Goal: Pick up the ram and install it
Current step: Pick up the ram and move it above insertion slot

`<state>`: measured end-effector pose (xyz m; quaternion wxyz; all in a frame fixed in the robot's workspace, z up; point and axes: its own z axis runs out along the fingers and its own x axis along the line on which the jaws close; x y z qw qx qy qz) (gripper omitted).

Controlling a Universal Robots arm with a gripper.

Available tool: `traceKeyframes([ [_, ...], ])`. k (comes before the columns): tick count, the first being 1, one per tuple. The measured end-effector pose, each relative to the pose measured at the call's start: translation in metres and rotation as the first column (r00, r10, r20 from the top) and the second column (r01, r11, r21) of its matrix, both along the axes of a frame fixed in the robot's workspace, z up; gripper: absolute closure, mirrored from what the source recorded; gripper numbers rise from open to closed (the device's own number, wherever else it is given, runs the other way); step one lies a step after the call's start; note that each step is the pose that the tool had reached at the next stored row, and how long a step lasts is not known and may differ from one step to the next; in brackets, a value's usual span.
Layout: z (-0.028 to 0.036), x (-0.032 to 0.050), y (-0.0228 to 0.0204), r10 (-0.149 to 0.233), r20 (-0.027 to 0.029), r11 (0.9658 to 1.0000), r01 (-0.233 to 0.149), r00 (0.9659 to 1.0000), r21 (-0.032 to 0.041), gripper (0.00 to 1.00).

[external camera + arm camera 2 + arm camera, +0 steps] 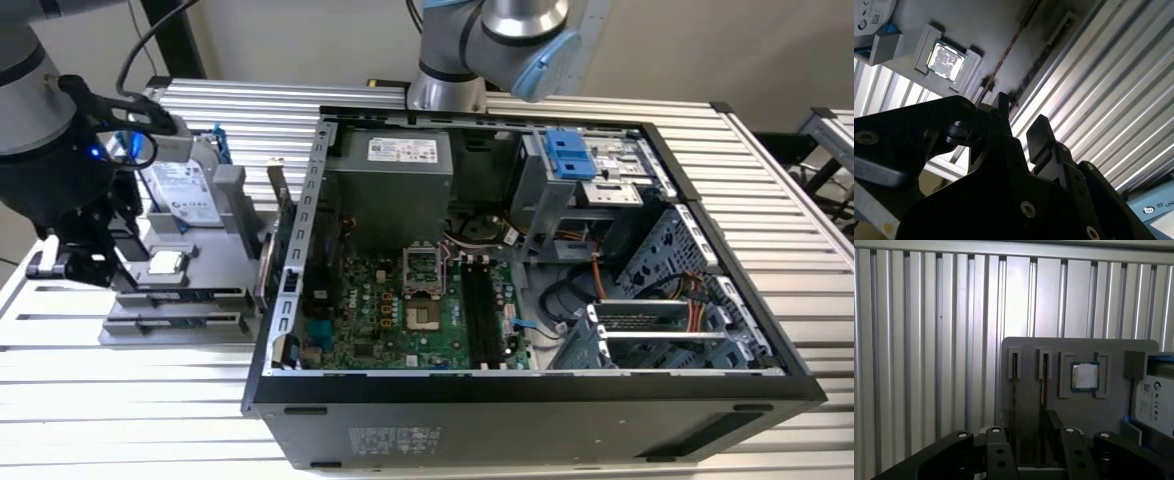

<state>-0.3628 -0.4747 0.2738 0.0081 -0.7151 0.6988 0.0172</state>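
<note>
In the first wrist view I see the ram [1044, 385] edge-on only, one end hidden behind the gripper [1029, 442]; the frame edge cuts off the hard drive [1155, 401].

On the holder [220, 268], exterior view's left of the case [534, 388], the ram [1044, 385] seemingly stands beside the chip [1085, 376].

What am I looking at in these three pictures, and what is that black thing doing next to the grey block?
It is a robot arm working at a slatted metal table. The exterior view comes from a camera off the arm; both wrist views come from cameras riding near its pincer. On the table stands an open computer case and, to the exterior view's left, a grey holder carrying a hard drive, a square processor chip and two thin ram sticks standing on edge. The pincer is open, holds nothing, and hovers close by the ram sticks.
</note>
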Motion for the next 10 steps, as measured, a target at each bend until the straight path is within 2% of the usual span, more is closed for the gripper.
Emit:
traceKeyframes([
  [10, -0.0152, -0.0003, 0.0, 0.0, -0.0002, 1.0, 0.0, 1.0, -0.0051, 0.0],
])
